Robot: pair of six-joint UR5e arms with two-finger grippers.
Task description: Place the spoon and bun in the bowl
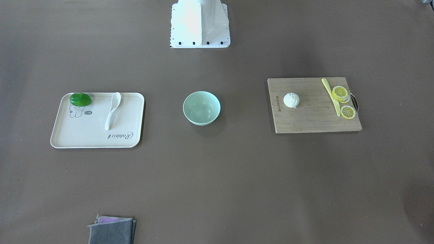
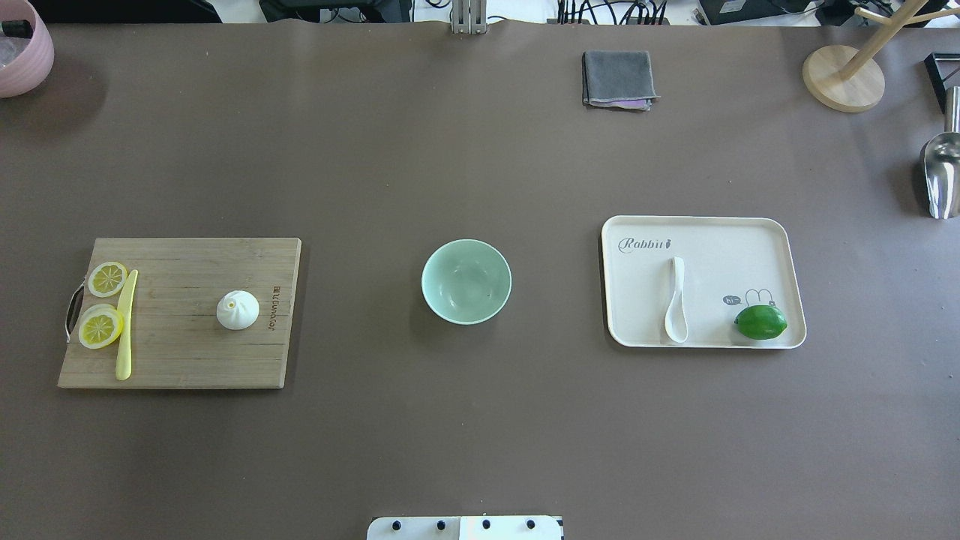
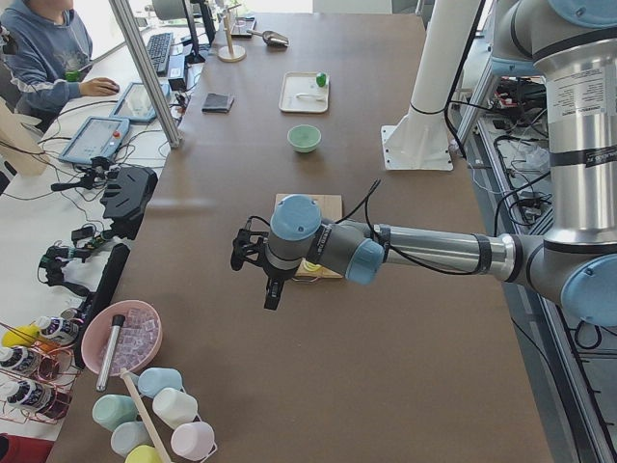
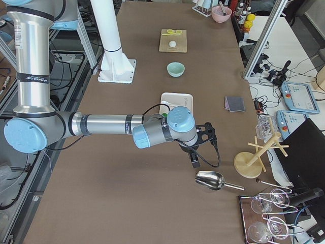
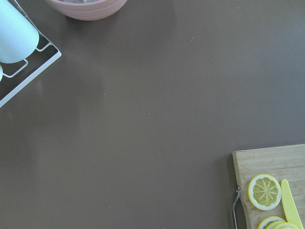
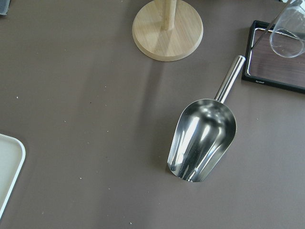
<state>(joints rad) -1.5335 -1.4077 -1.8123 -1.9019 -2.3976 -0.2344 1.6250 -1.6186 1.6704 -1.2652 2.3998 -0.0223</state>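
The pale mint-green bowl (image 2: 466, 281) (image 1: 201, 107) stands empty at the table's middle. The cream-white spoon (image 2: 676, 300) (image 1: 113, 110) lies on a cream tray (image 2: 750, 240) to the bowl's right in the overhead view. The white pleated bun (image 2: 238, 310) (image 1: 291, 100) sits on a wooden cutting board (image 2: 187, 360) to the bowl's left. My left gripper (image 3: 258, 275) hangs beyond the board's outer end. My right gripper (image 4: 201, 147) hangs beyond the tray, near a metal scoop. Both show only in the side views, so I cannot tell whether they are open or shut.
A green lime (image 2: 760, 322) lies on the tray. Lemon slices (image 2: 107, 278) and a pale-yellow knife (image 2: 124, 330) lie on the board. A grey cloth (image 2: 617, 78), a metal scoop (image 6: 202, 138), a wooden stand (image 2: 842, 77) and a pink bowl (image 2: 22, 49) sit near the edges.
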